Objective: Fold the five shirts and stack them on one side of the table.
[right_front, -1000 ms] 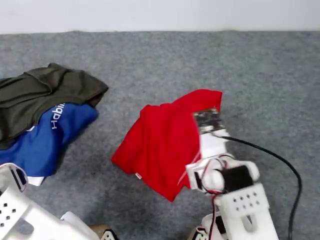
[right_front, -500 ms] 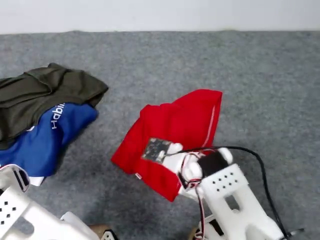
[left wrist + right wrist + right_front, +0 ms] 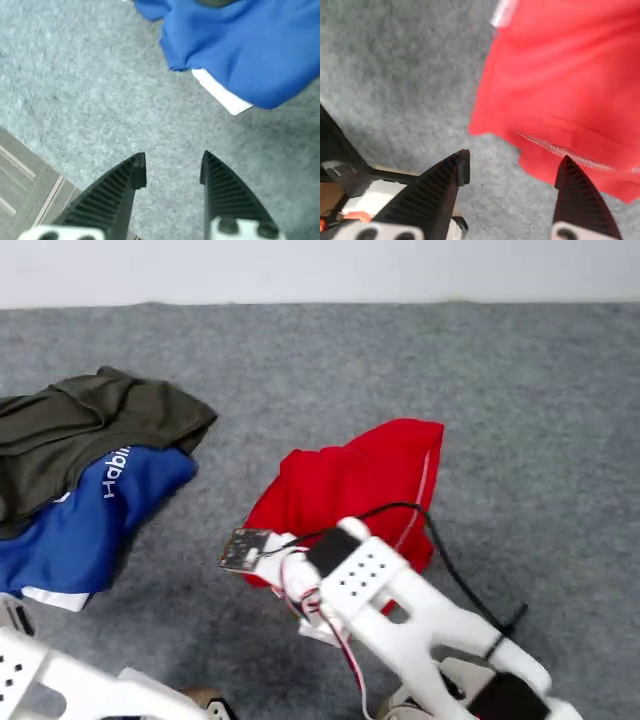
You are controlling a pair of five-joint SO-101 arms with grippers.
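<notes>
as it gapes wide, right pincer (image 3: 514, 160) empty over red shirt (image 3: 560, 75) edge, left pincer (image 3: 173, 157) parted, empty

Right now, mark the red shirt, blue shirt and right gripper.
red shirt (image 3: 350, 480), high view, middle of its uncovered fabric.
blue shirt (image 3: 85, 530), high view, centre of its blue panel.
right gripper (image 3: 515, 157), right wrist view, midway between its open fingertips.
</notes>
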